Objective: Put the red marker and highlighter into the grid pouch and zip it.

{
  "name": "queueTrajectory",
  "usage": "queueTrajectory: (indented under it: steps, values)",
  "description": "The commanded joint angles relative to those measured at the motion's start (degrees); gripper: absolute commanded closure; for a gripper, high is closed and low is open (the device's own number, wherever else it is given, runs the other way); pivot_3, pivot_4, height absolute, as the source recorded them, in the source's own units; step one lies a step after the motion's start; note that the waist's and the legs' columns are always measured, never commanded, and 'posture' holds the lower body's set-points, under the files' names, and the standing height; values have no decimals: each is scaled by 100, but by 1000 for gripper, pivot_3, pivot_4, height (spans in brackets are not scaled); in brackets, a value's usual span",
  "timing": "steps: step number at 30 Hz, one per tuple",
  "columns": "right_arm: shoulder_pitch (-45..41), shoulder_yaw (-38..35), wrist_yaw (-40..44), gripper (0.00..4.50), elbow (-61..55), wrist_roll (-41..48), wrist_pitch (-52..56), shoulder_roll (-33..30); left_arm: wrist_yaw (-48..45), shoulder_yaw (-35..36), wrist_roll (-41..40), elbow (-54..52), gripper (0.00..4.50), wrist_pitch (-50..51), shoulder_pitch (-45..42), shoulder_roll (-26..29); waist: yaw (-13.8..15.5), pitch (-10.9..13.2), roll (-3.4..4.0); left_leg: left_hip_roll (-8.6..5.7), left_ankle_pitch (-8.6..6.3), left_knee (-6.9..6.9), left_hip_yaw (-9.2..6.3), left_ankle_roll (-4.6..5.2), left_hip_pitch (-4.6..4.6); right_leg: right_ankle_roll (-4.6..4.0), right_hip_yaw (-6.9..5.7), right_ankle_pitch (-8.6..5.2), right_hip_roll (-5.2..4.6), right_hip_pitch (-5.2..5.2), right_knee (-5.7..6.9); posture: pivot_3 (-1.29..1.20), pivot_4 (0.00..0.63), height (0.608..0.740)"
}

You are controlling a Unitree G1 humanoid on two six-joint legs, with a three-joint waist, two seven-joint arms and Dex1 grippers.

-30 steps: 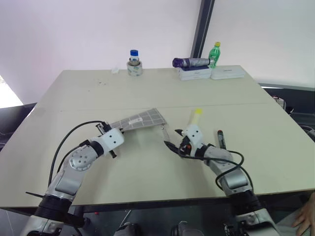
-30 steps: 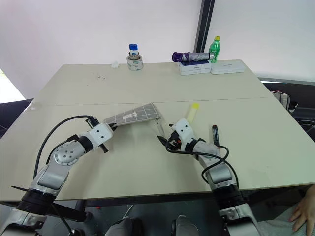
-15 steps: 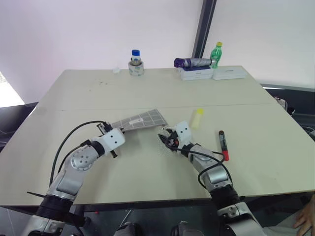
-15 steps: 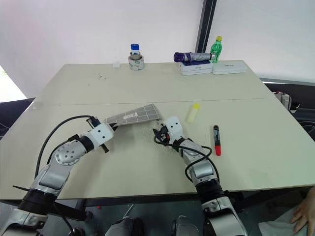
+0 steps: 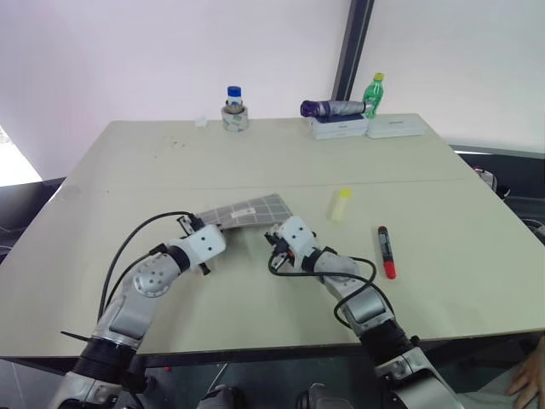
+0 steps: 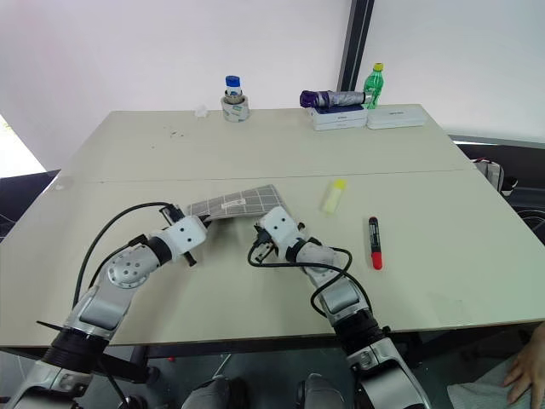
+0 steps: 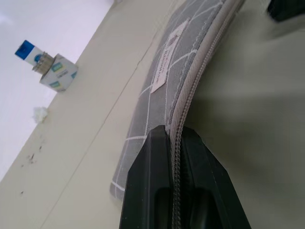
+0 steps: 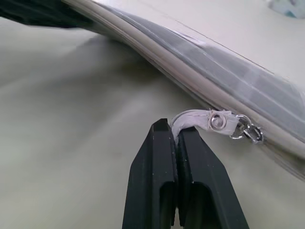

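The left hand [image 7: 174,138] is pinching the zipper edge of the pouch [image 5: 247,210] at its near-left corner, fingers closed on the fabric. The right hand [image 8: 175,131] is gripping the grey zipper pull [image 8: 209,121] at the pouch's other end, fingers shut on the tab. The pouch is lying on the tabletop [image 5: 255,162] between both hands, label up. At three o'clock from the right hand, the marker [image 5: 385,251] is lying alone; the highlighter [image 5: 341,204] is sitting at one o'clock, apart from the pouch. A blue-capped jar [image 5: 232,108], a green bottle [image 5: 372,92] and white boxes [image 5: 366,127] are standing along the far edge.
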Motion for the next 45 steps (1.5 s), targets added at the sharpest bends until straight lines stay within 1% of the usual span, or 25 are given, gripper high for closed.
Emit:
queueTrajectory:
  steps: [1, 5, 10, 15, 19, 22, 26, 29, 31, 34, 35, 36, 39, 42, 45]
  values:
    - [-136, 231, 43, 4446, -200, -197, -270, 31, -19, -75, 58, -264, 4500, 39, -71, -36, -5, 0, 0, 0, 0, 0, 0, 0, 0, 0, 0, 0, 0, 0, 0, 0, 150, 738]
    - [-147, 361, 308, 4446, -199, -145, -478, 58, 9, -157, 129, -265, 4500, 146, -106, -134, -2, 0, 0, 0, 0, 0, 0, 0, 0, 0, 0, 0, 0, 0, 0, 0, 150, 738]
    - [-239, 787, 808, 4446, -242, -307, -1086, -35, 4, -321, 207, -167, 4500, 335, -246, -325, 2, 0, 0, 0, 0, 1, 0, 0, 0, 0, 0, 0, 1, 0, 0, 0, 150, 738]
    - [-349, 1045, 966, 4446, 16, -564, -1417, -27, -7, -462, 246, -30, 4500, 424, -467, -520, 19, 0, -1, -1, 0, 3, 0, 0, 0, 0, -1, 0, 1, 1, 0, 0, 150, 738]
    - [-472, 1208, 1273, 4446, 213, -629, -1821, -5, 9, -532, 250, 105, 4500, 456, -620, -660, 14, 0, -1, -2, 0, 3, -1, 0, 0, 0, -1, 0, 2, 1, 0, 0, 150, 738]
    - [-535, 1127, 1232, 4446, 343, -704, -1922, 3, 6, -528, 249, 119, 4500, 444, -644, -690, 9, 0, -1, -1, 0, 4, 0, 0, 0, 0, -1, 0, 2, 1, 0, 0, 150, 738]
    - [-514, 851, 1106, 4446, 340, -599, -1776, 8, 50, -431, 242, 86, 4500, 402, -583, -626, 10, 0, -1, -1, 0, 4, 0, 0, 0, 0, -1, 0, 2, 1, 0, 0, 150, 738]
    - [-309, 662, 1361, 3624, -1, -261, -1630, -126, 87, -361, 239, 75, 4500, 347, -533, -555, 7, 0, -1, -1, 0, 4, 0, 0, 0, 0, -1, 0, 2, 1, 0, 0, 150, 738]
    - [-185, 514, 1389, 2679, -256, -142, -1563, -228, 104, -329, 229, 77, 4500, 338, -530, -526, 10, 0, -1, 0, 0, 4, -1, 0, 0, 0, -1, 0, 2, 1, 0, 0, 150, 738]
    - [114, 301, 1705, 1093, -895, 287, -1109, -498, 147, -280, 235, 107, 4500, 310, -542, -464, 24, 0, -1, 0, 0, 5, -3, 0, 0, 0, -1, 0, 0, 1, 0, 0, 150, 738]
    - [216, 194, 1730, 458, -1129, 406, -969, -585, 170, -262, 237, 120, 4500, 292, -547, -440, 30, 0, -2, 0, 0, 5, -4, 1, 0, 0, -1, 0, 0, 2, 0, 0, 150, 738]
    - [283, 87, 1701, 36, -1307, 497, -891, -641, 202, -245, 244, 129, 4500, 280, -547, -415, 38, 0, -2, 0, 0, 5, -5, 1, 0, 0, -1, 0, -1, 3, 0, 0, 150, 738]
    - [407, -278, 1582, 36, -1722, 781, -418, -783, 289, -202, 265, 174, 4500, 244, -537, -337, 33, 1, -2, 0, -1, 4, -7, 2, 0, 0, -1, 0, -1, 3, 0, 0, 150, 738]
    - [477, -823, 1399, 36, -1933, 1103, 35, -943, 401, -165, 293, 221, 4500, 194, -511, -255, 33, 1, -2, 0, -1, 3, -10, 2, 0, 0, -2, 0, 0, 3, 0, 0, 150, 738]
    - [689, -1408, 1101, 36, -2137, 1365, 262, -1094, 573, -118, 335, 247, 4500, 44, -473, -154, 60, 1, -3, 0, -1, 3, -10, 2, 0, 0, -2, 0, -1, 3, -1, 0, 150, 738]
